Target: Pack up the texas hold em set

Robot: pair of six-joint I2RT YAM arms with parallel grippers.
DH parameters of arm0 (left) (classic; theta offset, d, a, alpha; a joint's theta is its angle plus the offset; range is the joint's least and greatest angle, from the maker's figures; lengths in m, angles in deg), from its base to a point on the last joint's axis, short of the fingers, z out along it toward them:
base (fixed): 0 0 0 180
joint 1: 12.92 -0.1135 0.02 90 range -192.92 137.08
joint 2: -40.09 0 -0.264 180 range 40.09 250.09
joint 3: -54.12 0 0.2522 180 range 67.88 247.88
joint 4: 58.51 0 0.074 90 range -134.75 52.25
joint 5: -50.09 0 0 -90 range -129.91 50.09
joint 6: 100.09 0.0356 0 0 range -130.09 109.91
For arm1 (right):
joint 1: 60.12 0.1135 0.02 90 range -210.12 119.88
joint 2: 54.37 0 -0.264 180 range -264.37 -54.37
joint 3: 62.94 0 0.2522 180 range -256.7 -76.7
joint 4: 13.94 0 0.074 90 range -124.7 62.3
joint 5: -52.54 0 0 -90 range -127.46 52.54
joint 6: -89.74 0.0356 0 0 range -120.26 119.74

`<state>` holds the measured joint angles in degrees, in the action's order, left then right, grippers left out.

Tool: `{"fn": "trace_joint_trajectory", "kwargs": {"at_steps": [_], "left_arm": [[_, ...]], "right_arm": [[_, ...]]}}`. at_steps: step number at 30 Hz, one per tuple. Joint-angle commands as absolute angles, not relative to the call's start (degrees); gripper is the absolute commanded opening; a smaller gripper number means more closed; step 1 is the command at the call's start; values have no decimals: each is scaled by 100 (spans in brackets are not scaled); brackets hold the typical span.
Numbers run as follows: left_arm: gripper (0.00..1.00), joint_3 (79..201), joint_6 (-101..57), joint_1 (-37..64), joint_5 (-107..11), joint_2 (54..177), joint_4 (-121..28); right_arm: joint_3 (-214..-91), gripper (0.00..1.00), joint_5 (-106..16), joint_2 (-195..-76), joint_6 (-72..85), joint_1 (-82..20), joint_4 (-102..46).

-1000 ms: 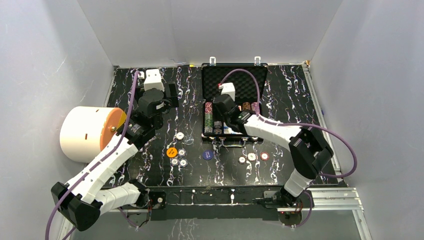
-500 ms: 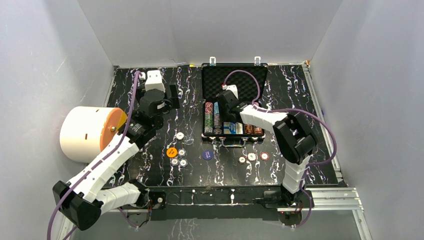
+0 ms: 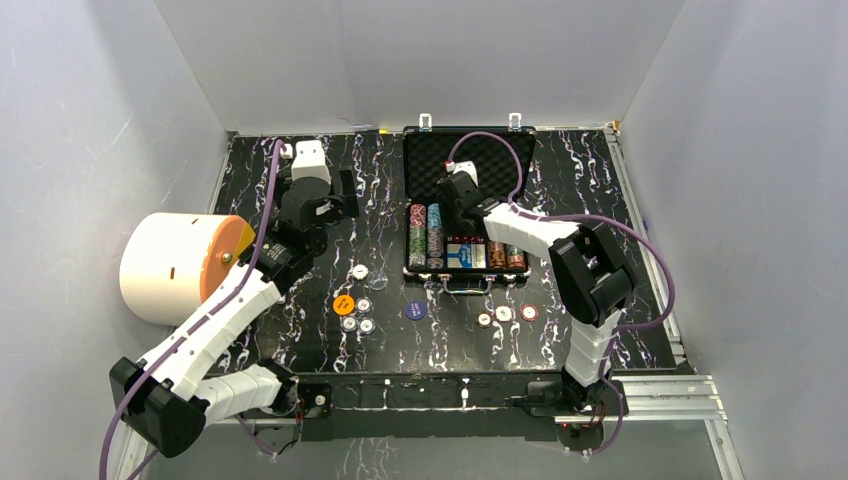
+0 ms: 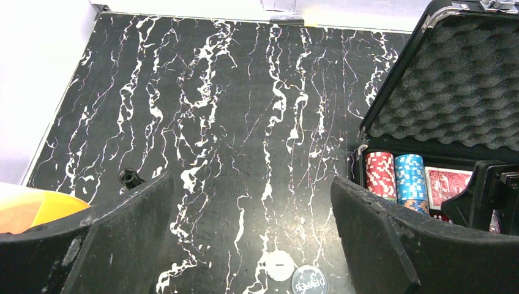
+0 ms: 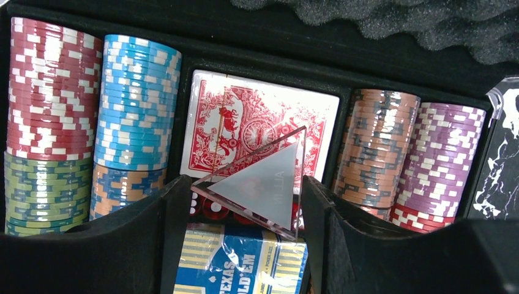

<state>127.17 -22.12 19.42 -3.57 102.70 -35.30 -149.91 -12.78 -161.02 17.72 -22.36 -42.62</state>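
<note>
Release should be delayed until the clear triangular plaque (image 5: 263, 184), pinched in the right tool (image 5: 242, 202) over the briefcase's (image 3: 470, 160) red card deck (image 5: 245, 119), is laid flat. The left tool (image 4: 251, 184) is spread wide left of the briefcase.

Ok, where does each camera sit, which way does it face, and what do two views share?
Top external: above and behind the robot, looking down on the table and open briefcase; the left arm and right arm show.
Left wrist: faces across the table to the far wall; the open left gripper frames it.
Right wrist: looks down into the briefcase; the right gripper holds a clear triangle over the red deck.
Shared: both wrist views show the red chip stack.
</note>
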Motion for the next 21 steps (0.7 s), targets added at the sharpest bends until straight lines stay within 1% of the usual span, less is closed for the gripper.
{"fn": "trace_joint_trajectory", "kwargs": {"at_steps": [1,6,14,15,19,21], "left_arm": [[98,12678,-2266,1894,-364,10236,-3589],[99,12641,-2283,1881,-386,10257,-3603],[98,12641,-2310,1833,-442,10324,-3596],[98,12640,-2310,1828,-440,10330,-3596],[98,12624,-2318,1812,-462,10331,-3604],[98,12631,-2335,1802,-481,10344,-3596]], "right_arm": [[-15267,70,-1436,-16219,1561,-2292,-4000],[-15193,69,-1575,-16274,1505,-2331,-3800],[-15277,72,-1367,-16505,1429,-2356,-3651],[-15307,73,-1316,-16537,1444,-2356,-3662],[-15320,84,-1177,-16504,1553,-2361,-3642],[-15297,87,-1136,-16401,1594,-2360,-3638]]}}
